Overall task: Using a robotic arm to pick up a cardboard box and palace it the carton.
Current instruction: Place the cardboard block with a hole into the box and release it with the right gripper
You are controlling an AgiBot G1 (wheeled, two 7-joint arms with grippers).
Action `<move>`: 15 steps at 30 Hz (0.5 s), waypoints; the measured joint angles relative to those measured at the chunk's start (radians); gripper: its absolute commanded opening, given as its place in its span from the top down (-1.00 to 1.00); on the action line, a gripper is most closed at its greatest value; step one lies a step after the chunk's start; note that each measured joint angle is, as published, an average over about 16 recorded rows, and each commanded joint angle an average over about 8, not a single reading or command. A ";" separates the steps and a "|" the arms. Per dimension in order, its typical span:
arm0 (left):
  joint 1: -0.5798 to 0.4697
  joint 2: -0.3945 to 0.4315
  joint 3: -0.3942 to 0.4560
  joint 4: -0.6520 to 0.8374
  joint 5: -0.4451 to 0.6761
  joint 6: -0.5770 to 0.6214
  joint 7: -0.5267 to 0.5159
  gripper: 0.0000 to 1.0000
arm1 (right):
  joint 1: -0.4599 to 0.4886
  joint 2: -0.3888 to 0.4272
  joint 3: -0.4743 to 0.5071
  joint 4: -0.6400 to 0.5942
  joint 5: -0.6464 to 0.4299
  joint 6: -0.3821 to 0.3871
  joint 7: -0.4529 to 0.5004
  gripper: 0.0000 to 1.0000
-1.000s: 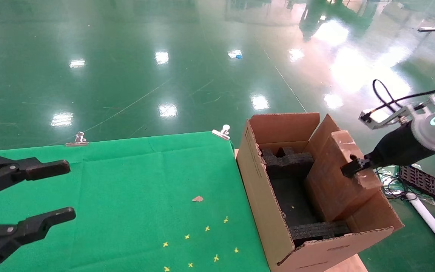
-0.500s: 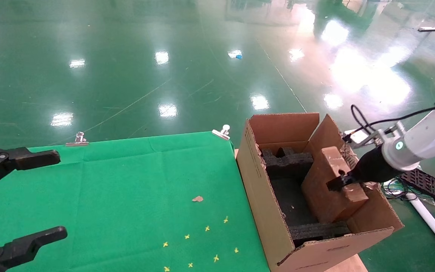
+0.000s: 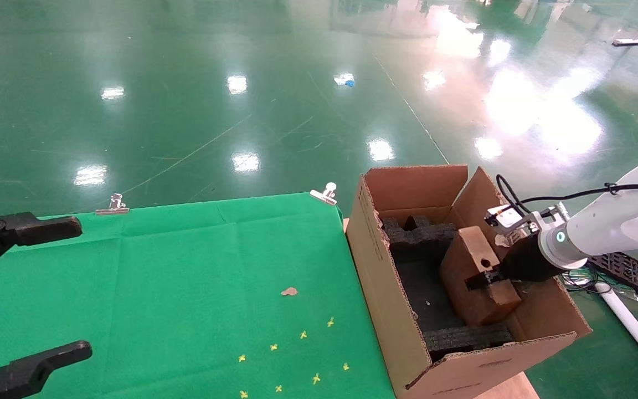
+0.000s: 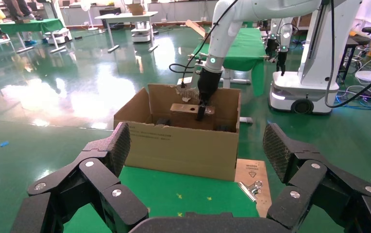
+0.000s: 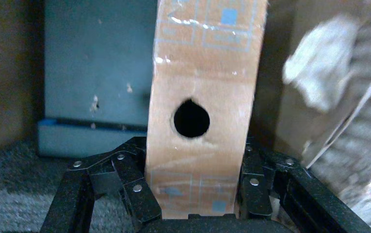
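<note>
inside carton (image 3: 391,310): foam inserts (image 3: 421,235), cardboard box (image 3: 471,277) w/ right gripper (image 3: 482,279)

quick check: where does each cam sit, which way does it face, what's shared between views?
Head: on the head, facing forward and down at the green table and carton; shows the open left pincer and the right arm holding the box.
Left wrist: on the left arm, looking past its own left pincer across the table at the carton.
Right wrist: on the right arm, looking into the carton; its right pincer clamps the box.
Shared: all three show the box.
</note>
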 measured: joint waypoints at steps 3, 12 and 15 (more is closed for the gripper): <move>0.000 0.000 0.000 0.000 0.000 0.000 0.000 -1.00 | 0.002 -0.003 0.005 -0.013 0.007 0.001 -0.023 -1.00; 0.000 0.000 0.001 0.000 0.000 0.000 0.000 -1.00 | 0.014 -0.017 0.008 -0.052 0.010 -0.013 -0.064 -1.00; 0.000 0.000 0.001 0.000 -0.001 0.000 0.000 -1.00 | 0.018 -0.022 0.007 -0.064 0.008 -0.018 -0.071 -1.00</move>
